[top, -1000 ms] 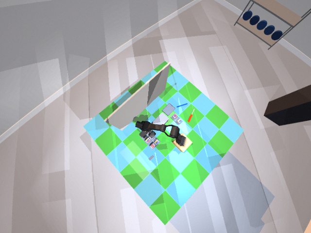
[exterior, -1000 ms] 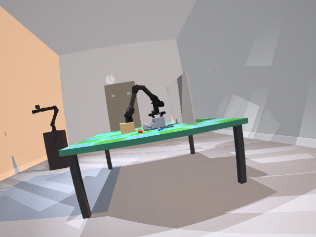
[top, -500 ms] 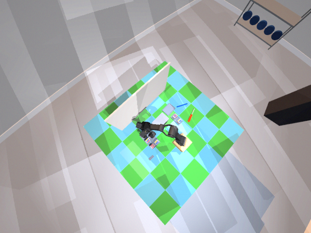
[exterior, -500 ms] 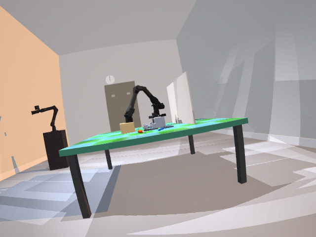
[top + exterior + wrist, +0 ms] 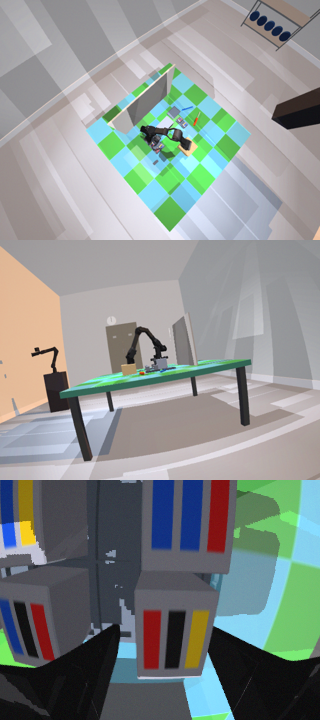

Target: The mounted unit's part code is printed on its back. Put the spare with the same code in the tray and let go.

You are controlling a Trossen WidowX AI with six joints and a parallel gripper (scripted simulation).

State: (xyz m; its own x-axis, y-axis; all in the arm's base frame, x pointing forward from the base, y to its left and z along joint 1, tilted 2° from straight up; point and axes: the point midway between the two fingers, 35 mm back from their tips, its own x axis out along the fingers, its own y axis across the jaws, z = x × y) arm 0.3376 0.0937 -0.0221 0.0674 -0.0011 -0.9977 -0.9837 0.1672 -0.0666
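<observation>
My gripper [image 5: 163, 630] [image 5: 159, 358] is open, pointing down, its fingers on either side of a grey spare with red, black and yellow stripes [image 5: 175, 640]. Nothing is gripped. A blue-blue-red spare [image 5: 190, 520], a blue-black-red spare [image 5: 27, 630] and a partly cut-off spare [image 5: 17, 510] with blue and yellow stripes stand close by on a dark rack [image 5: 107, 540]. A flat grey square [image 5: 173, 112], which looks like the tray, lies beyond a pale panel [image 5: 165, 122] [image 5: 161, 363]. Which part is the mounted unit, and its back code, I cannot tell.
A small holder [image 5: 181, 122] carries two striped units beside the pale panel. A blue pen-like stick [image 5: 187, 108] and an orange-handled screwdriver [image 5: 195, 120] lie past it. A tall partition [image 5: 149, 96] stands behind. A small dark block [image 5: 155, 162] lies near the rack.
</observation>
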